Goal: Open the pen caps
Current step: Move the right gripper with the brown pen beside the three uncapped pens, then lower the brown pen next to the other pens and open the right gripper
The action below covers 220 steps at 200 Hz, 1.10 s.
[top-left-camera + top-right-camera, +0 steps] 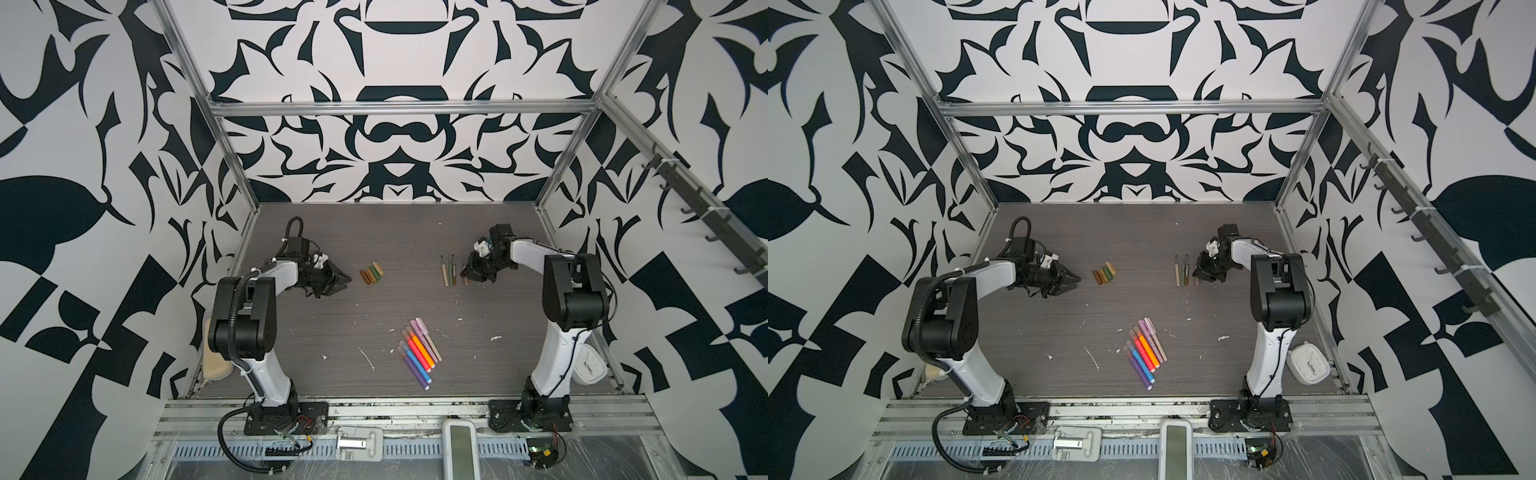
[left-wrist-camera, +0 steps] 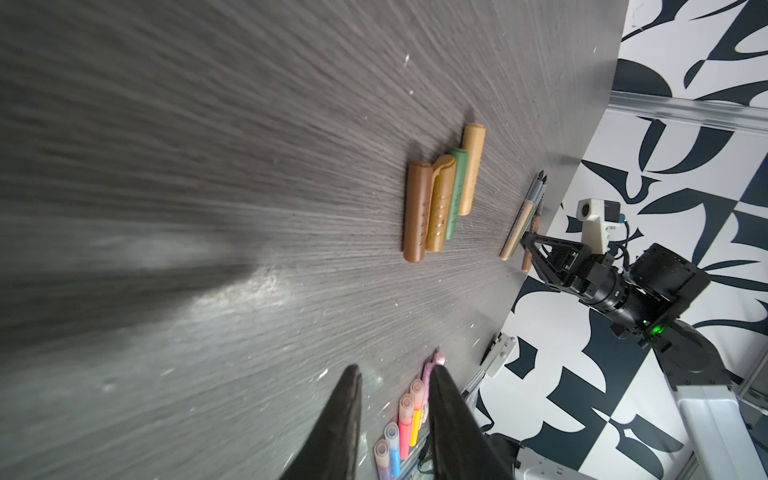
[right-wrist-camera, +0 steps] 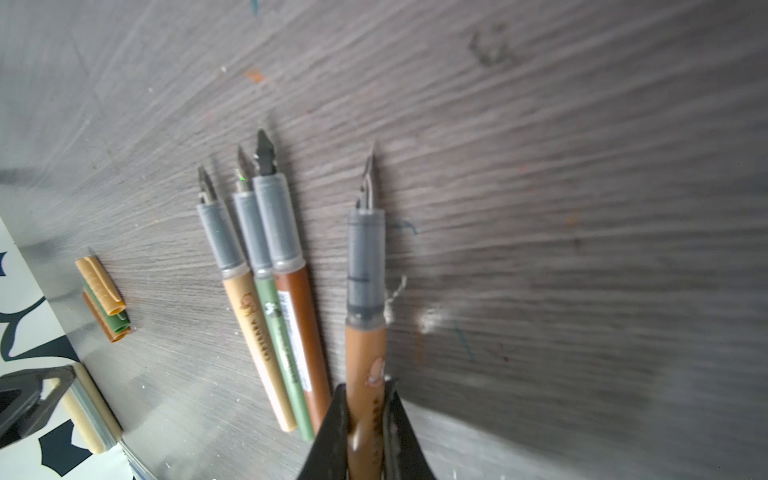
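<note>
While pinching the orange-brown pen body [image 3: 365,353] low on its barrel, pressing the right fingers [image 3: 332,436] against both of its sides, apparently. Holding that body nib-forward, flat or nearly flat to the surface [image 3: 582,166], just beside the three uncapped pen bodies [image 3: 270,291] lying parallel to it.

Holding the left fingers [image 2: 336,428] partly spread, gripping nothing, pointing at the four removed pen caps [image 2: 440,195] lying side by side a little ahead of the tips.

Treating the capped pens [image 1: 417,353] as the likely next target: lying fanned on the surface, off to one side of both sets of fingers, roughly midway between them and well apart from either. Running diagonally, presenting the seated pen caps [image 2: 406,405] toward the left fingers and the barrel ends away from them. Suggesting, on that reading, a cap-side grip for the left fingers and a barrel-side grip for the right fingers, after setting down the body in hand.
</note>
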Each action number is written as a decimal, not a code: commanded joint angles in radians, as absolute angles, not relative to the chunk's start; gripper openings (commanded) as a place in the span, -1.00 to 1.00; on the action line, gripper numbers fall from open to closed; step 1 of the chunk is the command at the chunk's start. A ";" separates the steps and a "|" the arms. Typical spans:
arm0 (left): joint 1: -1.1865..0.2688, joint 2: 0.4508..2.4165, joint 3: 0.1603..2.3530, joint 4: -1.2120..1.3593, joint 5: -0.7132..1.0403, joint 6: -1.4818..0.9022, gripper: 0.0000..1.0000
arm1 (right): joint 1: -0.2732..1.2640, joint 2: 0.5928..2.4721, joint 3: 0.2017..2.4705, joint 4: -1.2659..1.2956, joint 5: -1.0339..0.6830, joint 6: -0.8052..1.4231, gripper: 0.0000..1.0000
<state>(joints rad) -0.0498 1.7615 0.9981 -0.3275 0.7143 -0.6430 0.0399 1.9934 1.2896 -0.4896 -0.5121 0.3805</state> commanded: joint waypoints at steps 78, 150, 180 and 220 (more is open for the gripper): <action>-0.045 1.741 1.021 -0.365 0.710 -0.630 -0.39 | 0.042 2.007 1.323 -0.498 -0.528 0.370 -0.14; -0.045 1.748 1.021 -0.361 0.713 -0.630 -0.38 | 0.043 1.996 1.299 -0.464 -0.562 0.387 0.22; -0.044 1.753 1.016 -0.355 0.716 -0.631 -0.38 | 0.043 2.007 1.307 -0.445 -0.605 0.408 0.22; -0.045 1.757 1.017 -0.350 0.719 -0.635 -0.38 | 0.045 2.037 1.325 -0.419 -0.656 0.433 0.22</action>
